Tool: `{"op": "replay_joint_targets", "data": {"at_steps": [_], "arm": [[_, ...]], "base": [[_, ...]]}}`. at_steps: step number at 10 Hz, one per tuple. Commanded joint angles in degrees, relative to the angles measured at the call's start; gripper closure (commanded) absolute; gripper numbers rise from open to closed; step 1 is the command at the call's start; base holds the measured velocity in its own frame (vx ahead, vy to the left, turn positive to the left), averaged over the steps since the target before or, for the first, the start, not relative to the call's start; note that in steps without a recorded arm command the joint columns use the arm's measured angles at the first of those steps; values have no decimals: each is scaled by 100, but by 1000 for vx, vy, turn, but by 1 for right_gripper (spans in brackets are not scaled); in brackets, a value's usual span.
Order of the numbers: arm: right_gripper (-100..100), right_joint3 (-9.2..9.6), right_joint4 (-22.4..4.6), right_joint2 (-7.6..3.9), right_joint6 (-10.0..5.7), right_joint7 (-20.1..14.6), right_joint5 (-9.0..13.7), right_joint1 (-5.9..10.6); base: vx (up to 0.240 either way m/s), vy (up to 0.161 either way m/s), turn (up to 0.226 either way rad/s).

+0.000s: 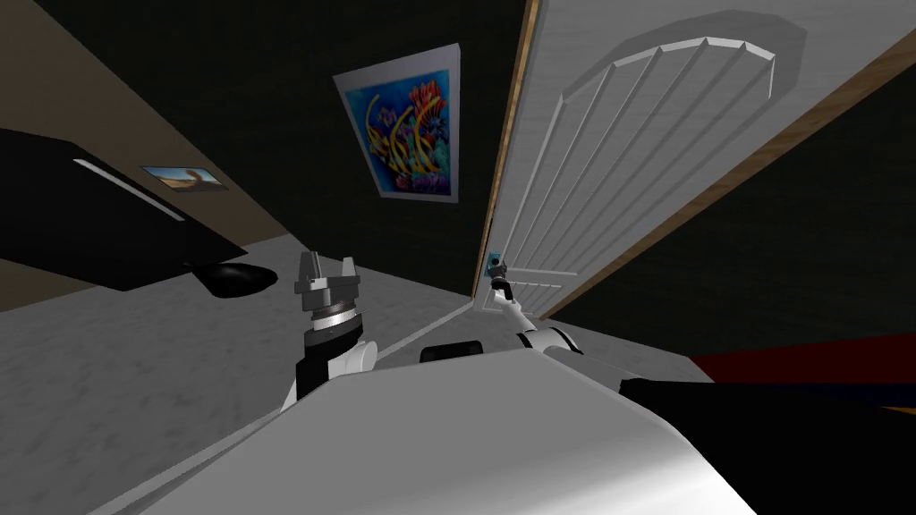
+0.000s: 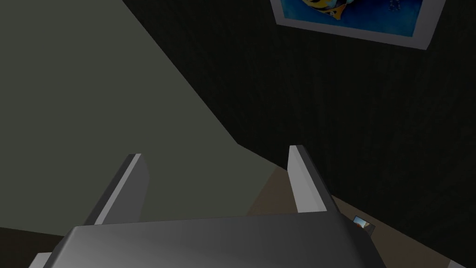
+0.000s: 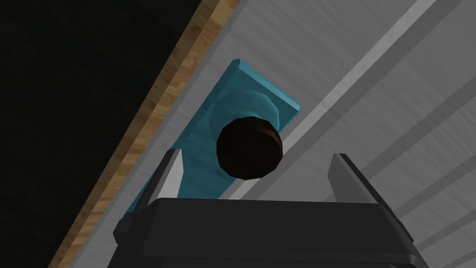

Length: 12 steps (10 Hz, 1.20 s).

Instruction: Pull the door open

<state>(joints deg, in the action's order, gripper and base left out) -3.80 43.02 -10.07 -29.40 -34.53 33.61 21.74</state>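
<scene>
Presently the left gripper [image 1: 328, 262] is held up in front of the chest, well apart from the door. Its fingers [image 2: 132, 186] are spread wide with nothing between them, and it has no part in this step.

Further right stands the white panelled door [image 1: 626, 134], with a wood-coloured strip [image 3: 139, 135] running along its near edge and a black area beyond that. Just beside that edge sits a teal plate [image 3: 241, 97], and from it juts the dark round knob [image 3: 249, 147], the thing to pull by.

The right gripper [image 3: 256, 156] is at the knob. Its fingers [image 3: 346, 174] are released, one on either side of the knob, and neither appears to touch it. The knob lies roughly midway between them, perhaps a shade nearer the finger on the strip side.

The step in hand, I judge, is taking hold of the knob, so the pull itself has not begun. To do it well, the hand should keep the knob centred and push on until the fingers reach past its widest part. Then it should close firmly. A round knob can slip out of thin blades, so the grip wants to sit toward the plate side. The pull should follow the door's arc rather than run straight back, or the fingers may drag off sideways.
</scene>
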Motion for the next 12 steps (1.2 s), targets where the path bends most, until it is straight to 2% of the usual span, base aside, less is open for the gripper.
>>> {"op": "replay_joint_targets", "data": {"at_steps": [1, 2, 3, 5, 6, 9, 12], "arm": [[-100, 2, 58, 45, 10, -286, 175, -17], [-100, 6, 98, 81, 13, -440, 320, -28], [-100, 6, 98, 81, 13, -524, 320, -28], [-100, 13, 174, 150, 19, -885, 596, -50], [-100, 13, 174, 150, 19, -948, 596, -50], [-100, 23, 272, 239, 27, -1473, 949, -77], [-100, 30, 339, 300, 33, -1870, 1195, -96]], "base": [[-66, -26, 62], [-88, -41, 118], [-62, -30, 48], [-77, -41, 81], [-61, -35, 46], [-75, -31, 87], [-94, -41, 64]]}}
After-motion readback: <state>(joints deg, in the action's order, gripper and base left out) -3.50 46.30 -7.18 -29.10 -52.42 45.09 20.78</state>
